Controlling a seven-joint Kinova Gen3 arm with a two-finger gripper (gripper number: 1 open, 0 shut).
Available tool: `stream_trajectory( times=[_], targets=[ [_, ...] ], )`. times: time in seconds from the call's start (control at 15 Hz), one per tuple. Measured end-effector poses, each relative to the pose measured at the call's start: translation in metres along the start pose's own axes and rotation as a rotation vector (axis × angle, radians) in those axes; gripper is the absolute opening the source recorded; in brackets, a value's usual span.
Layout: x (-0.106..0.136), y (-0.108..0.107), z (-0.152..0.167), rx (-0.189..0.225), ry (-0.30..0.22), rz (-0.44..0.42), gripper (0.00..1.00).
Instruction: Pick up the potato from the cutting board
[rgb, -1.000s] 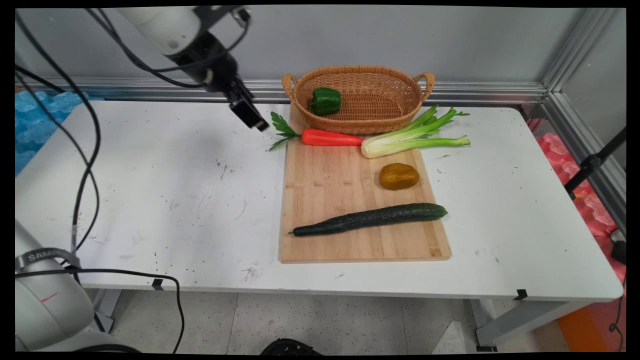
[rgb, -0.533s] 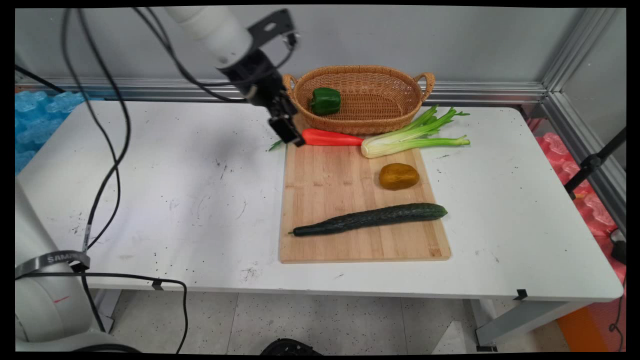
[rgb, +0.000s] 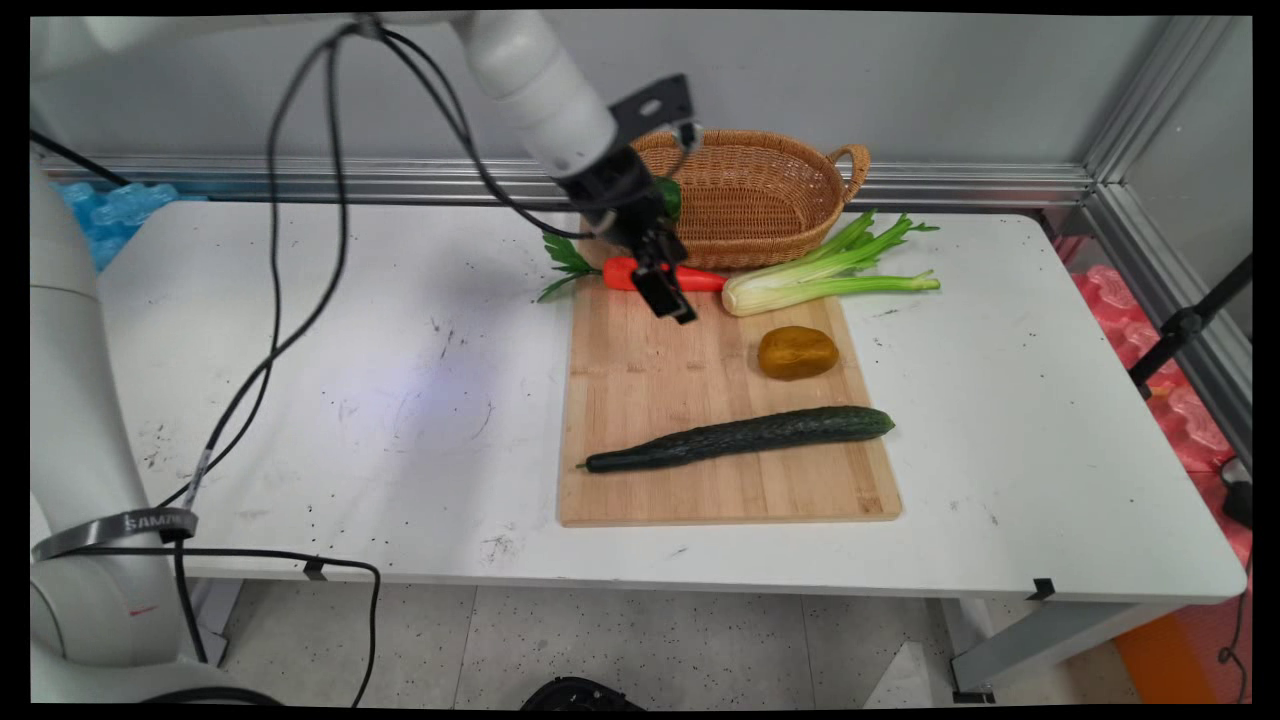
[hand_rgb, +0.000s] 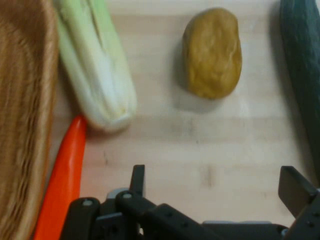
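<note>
Arm has swung right; gripper now hangs over the cutting board, in front of the carrot, fingers spread wide, holding nothing.

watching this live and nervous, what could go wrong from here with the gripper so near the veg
The gripper hangs open and empty over the board, right beside the carrot. Going lower, it could nudge the carrot into the celery, since their ends nearly touch. The basket sits close behind the wrist, so a swing back might clip its rim. The potato looks rounded and may roll if bumped.
</note>
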Motion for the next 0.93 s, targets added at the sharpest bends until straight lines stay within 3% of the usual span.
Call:
stream_trajectory(
  times=[0.53,0.93],
  targets=[
    [0.035,-0.012,0.079,-0.083,0.042,0.087,1.0],
    [0.047,-0.015,0.12,-0.106,0.05,0.1,1.0]
  ],
)
